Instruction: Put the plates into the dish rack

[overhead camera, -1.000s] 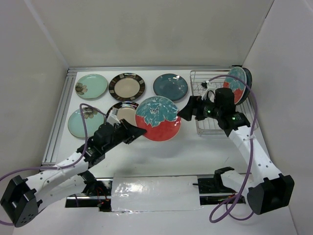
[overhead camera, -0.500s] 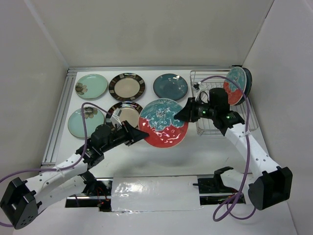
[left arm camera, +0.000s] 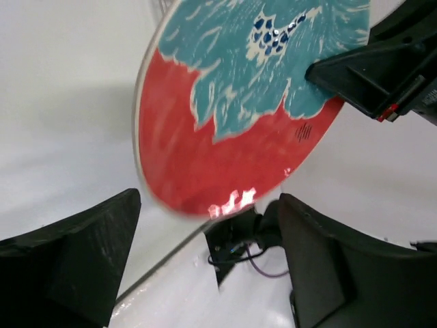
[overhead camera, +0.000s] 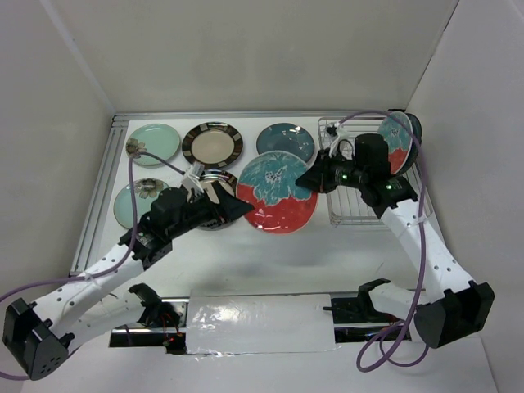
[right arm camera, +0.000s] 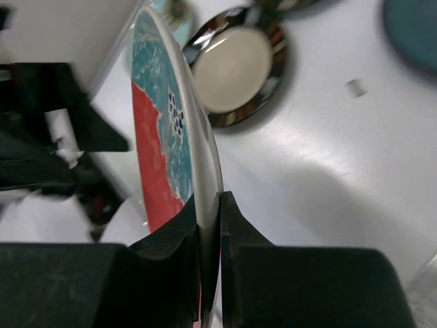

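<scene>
Right, the white worktop [overhead camera: 246, 254] fills the lower two thirds of the top view, and the rack [overhead camera: 354, 214] sits at its right edge, upper right of frame. Two racked plates [overhead camera: 397, 143] already stand at its far end. Five flat plates [overhead camera: 285, 141] lie across the upper left, one half hidden under the left arm.

Now the plate [overhead camera: 278, 201] that matters: red and teal, up off the worktop at frame centre, just left of the rack. The right tool [overhead camera: 309, 180] is clamped on its right rim. The wrist view shows both fingers pinching the edge [right arm camera: 208, 212]. The left tool [overhead camera: 237, 209] is spread wide at the plate's left rim, fingers [left arm camera: 75, 253] either side and seemingly clear of it.

So it's one thin pinch on glossy ceramic, and that's the worry. The plate could swing or slip out during the carry. It could also clip the rack's raised side wire or the racked plates and knock them. The left fingers sit close enough to snag the rim too.

As for heading, it's round, so no long axis. It's tilted, painted face up towards the top camera, teal half towards frame top, red half towards the bottom, and it needs to go upright for the tines.
</scene>
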